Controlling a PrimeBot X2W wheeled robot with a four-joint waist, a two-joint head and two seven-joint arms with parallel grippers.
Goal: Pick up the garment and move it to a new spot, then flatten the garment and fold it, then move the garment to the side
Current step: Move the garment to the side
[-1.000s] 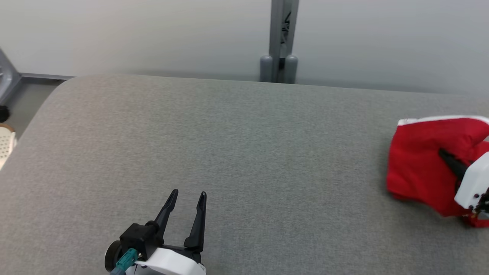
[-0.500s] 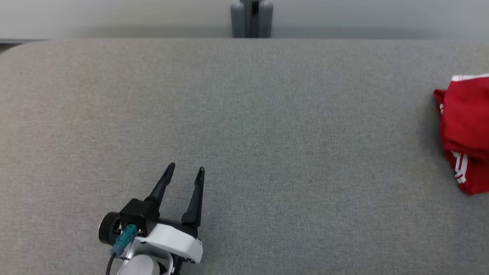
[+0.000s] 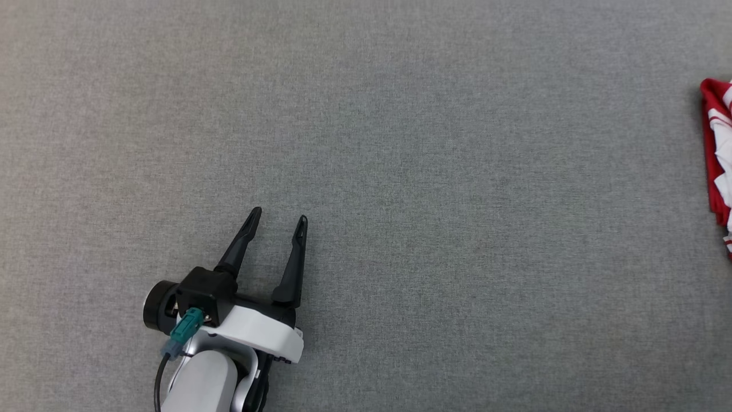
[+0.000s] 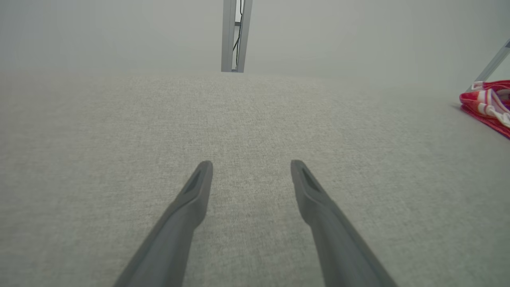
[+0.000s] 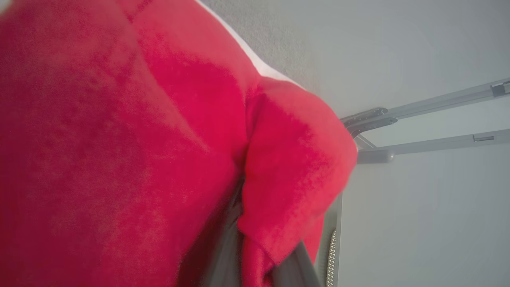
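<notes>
Bunching in loose folds at the right side of the grey fabric worktop (image 3: 400, 171), the garment (image 3: 717, 149) is bright red with white stripes and a white edge band. The right end effector (image 5: 239, 207) is clamped on it, with red cloth pinched between its dark fingers (image 5: 223, 255) and draped around them. The left end effector (image 3: 279, 214) hovers over bare worktop, well apart from the garment, jaws spread wide and empty. A grey metal post (image 4: 236, 36) stands beyond the far edge, and slanted frame bars (image 5: 430, 103) show past the garment.

garment (image 3: 713, 166) far right on the table (image 3: 429, 143), left pincer (image 3: 279, 215) lower left
</notes>
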